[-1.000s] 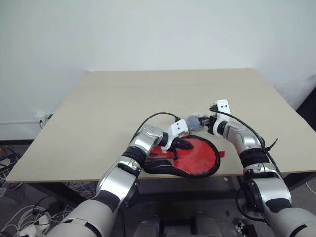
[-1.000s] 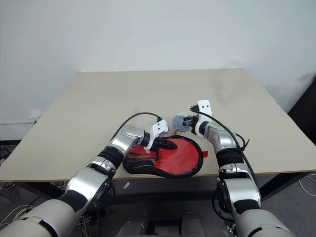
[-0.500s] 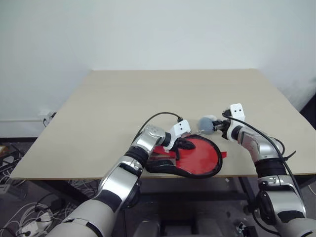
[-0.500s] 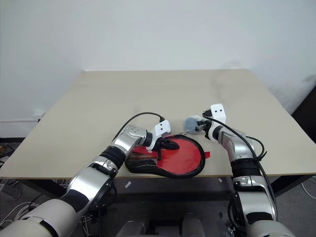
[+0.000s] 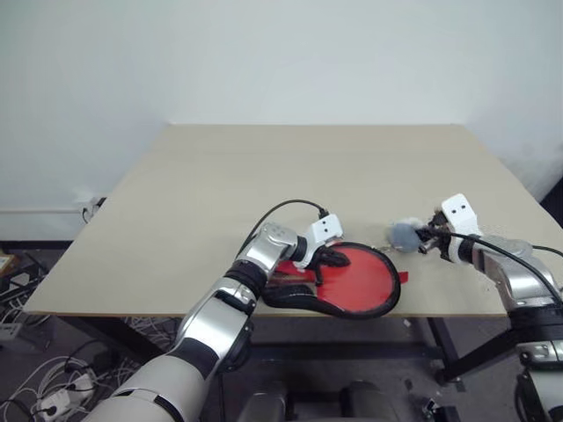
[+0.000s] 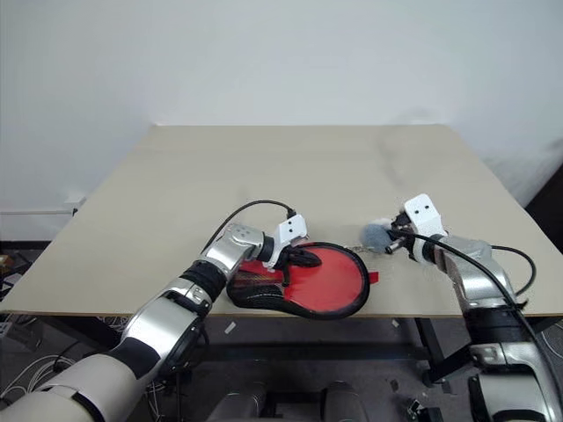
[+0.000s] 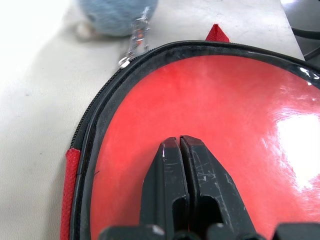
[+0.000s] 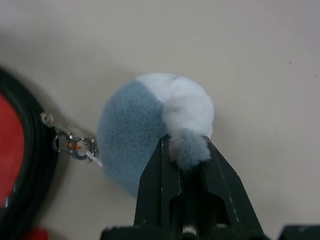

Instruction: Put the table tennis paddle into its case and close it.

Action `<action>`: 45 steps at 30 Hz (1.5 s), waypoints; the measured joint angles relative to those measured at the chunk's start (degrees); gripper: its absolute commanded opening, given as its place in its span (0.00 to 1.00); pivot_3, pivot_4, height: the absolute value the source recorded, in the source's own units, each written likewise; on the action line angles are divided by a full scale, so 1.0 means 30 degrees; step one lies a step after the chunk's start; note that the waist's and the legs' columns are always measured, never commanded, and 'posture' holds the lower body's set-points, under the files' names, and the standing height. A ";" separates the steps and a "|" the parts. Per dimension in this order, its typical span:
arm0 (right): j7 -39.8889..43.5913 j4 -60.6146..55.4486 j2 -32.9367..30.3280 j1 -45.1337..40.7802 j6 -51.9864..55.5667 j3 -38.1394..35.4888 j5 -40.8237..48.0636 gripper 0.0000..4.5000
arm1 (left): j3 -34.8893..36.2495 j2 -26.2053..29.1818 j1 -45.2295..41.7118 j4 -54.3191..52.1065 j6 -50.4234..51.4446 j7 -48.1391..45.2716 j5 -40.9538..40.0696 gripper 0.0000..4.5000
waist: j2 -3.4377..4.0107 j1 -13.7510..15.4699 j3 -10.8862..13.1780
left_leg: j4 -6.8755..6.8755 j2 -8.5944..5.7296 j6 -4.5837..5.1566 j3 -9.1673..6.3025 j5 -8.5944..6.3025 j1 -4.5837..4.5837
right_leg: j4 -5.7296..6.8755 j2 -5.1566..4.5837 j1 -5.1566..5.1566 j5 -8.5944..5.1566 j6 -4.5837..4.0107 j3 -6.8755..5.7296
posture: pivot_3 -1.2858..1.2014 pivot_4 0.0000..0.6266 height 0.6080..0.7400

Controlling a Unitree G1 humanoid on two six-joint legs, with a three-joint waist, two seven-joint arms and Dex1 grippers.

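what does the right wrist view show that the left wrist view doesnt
Right wrist view: the right tool shut on a small nub of the fluffy grey-and-white tag, with its metal clip leading to the case's black edge.

Left wrist view: the left tool, shut, its tips over the case's red panel, plus the zip edge and a red tab at the far rim.

Both: the tag, its clip, the case and the beige table.

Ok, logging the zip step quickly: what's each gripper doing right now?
Left gripper: shut, holding nothing, fingertips on the case's red panel.
Right gripper: shut on the fluffy grey tag, which is clipped to the case.
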 measured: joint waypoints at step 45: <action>1.0713 -1.0771 -0.7866 1.2533 -0.3148 -0.2281 0.3150 0.01 | -0.0117 -0.0100 -0.0154 0.0051 -0.0028 0.0081 0.0133 0.00 | -0.0070 0.1133 0.0002 | 0.0079 -0.0010 0.0145 0.0065 -0.0244 -0.0014 | -0.0096 -0.0326 0.0114 -0.0227 0.0180 -0.0403 | 0.52 0.00 1.00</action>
